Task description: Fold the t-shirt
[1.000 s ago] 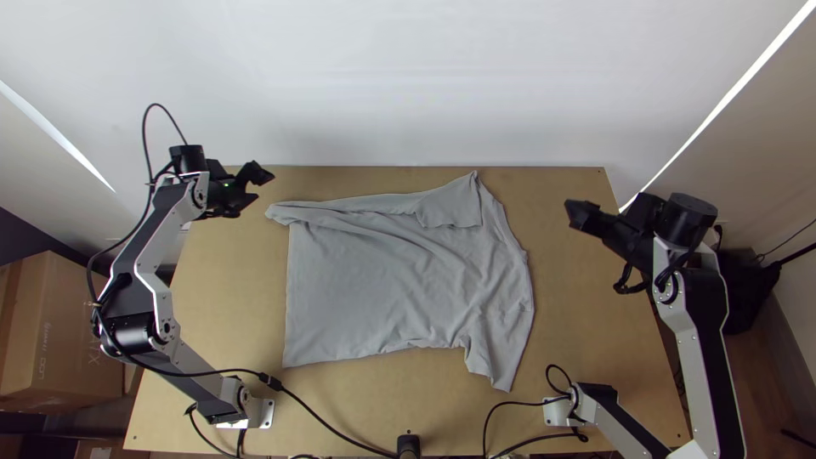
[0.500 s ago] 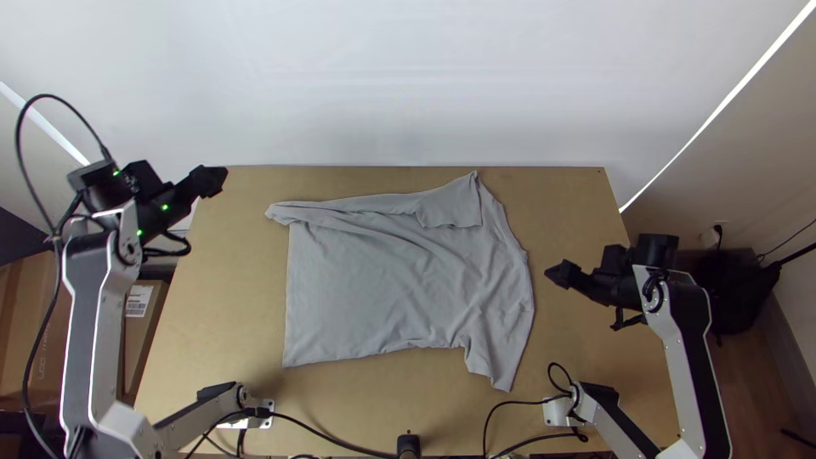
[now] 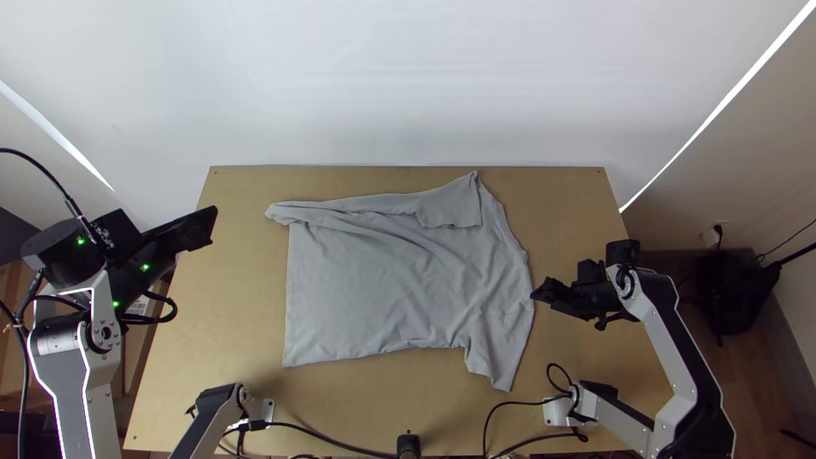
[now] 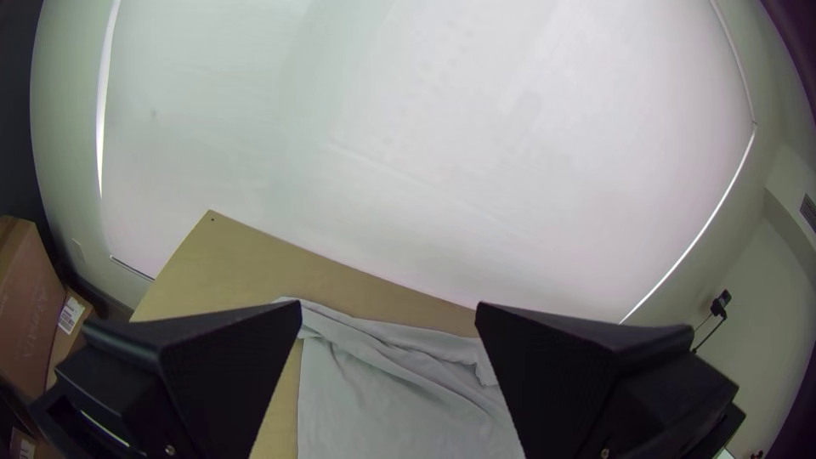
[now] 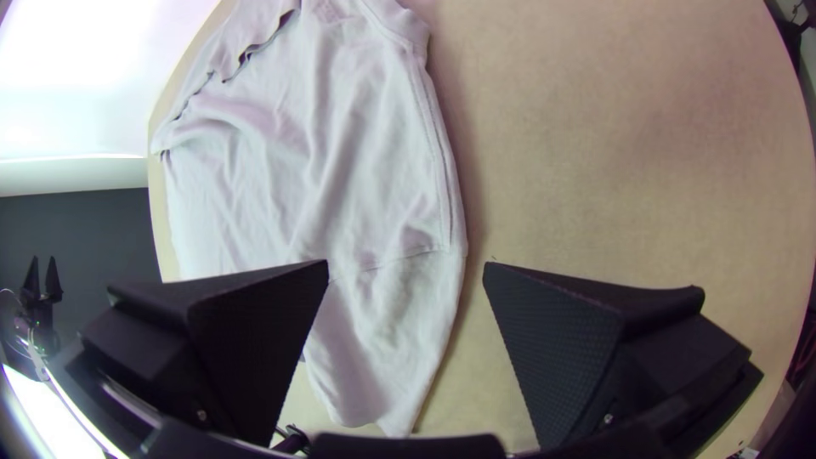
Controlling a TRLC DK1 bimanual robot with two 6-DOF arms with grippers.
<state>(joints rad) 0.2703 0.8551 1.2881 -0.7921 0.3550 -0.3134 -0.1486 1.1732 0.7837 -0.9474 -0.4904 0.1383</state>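
Top view: the grey t-shirt (image 3: pixel 382 280) lies mostly spread on wood, its far edge folded over; left gripper (image 3: pixel 208 228) left of it, right gripper (image 3: pixel 541 295) by its right edge—both wide open. Right wrist view: stitched seam (image 5: pixel 444 183), finely textured fingers (image 5: pixel 552 357).

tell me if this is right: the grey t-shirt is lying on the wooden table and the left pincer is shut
The left pincer is open, not shut: the left wrist view shows its two black fingers wide apart. The grey t-shirt does lie on the wooden table.
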